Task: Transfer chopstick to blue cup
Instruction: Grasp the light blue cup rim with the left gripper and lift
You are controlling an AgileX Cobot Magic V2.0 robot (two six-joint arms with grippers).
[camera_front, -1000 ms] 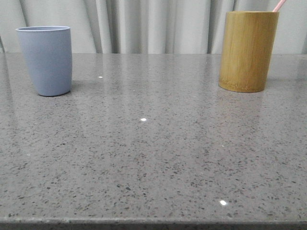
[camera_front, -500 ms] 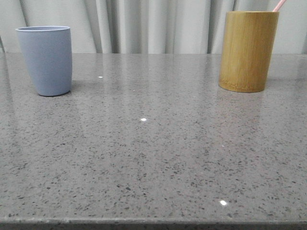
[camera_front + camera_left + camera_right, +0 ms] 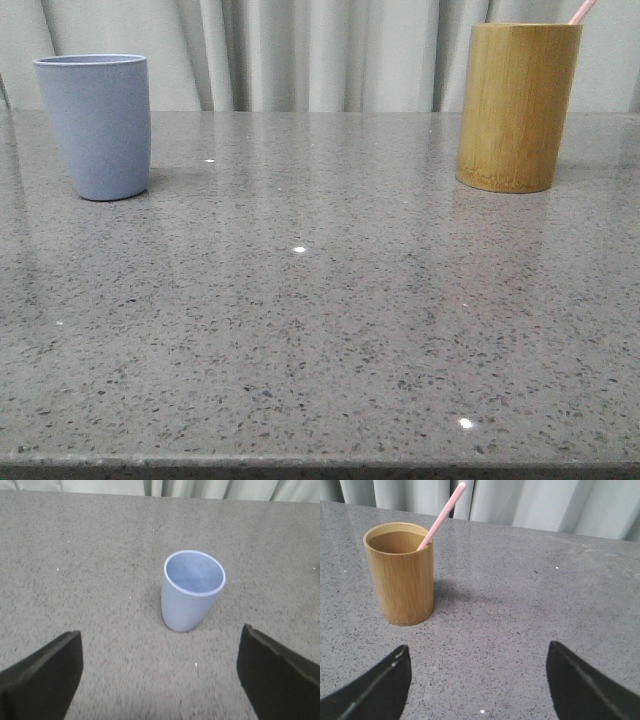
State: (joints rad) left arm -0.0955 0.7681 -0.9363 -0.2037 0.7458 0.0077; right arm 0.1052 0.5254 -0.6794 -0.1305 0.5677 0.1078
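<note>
The blue cup (image 3: 97, 125) stands upright at the far left of the grey table, and it looks hollow and bare inside in the left wrist view (image 3: 192, 590). A pink chopstick (image 3: 441, 515) leans in the bamboo holder (image 3: 401, 572); only its tip (image 3: 582, 11) shows over the holder (image 3: 517, 105) at the far right. My left gripper (image 3: 160, 672) is open, some way short of the cup, with only table between its fingers. My right gripper (image 3: 477, 680) is open too, short of the holder and off to one side. Neither arm shows in the front view.
Pale curtains (image 3: 320, 50) hang behind the table's far edge. The speckled grey tabletop (image 3: 320, 320) stretches between cup and holder, with its near edge at the bottom of the front view.
</note>
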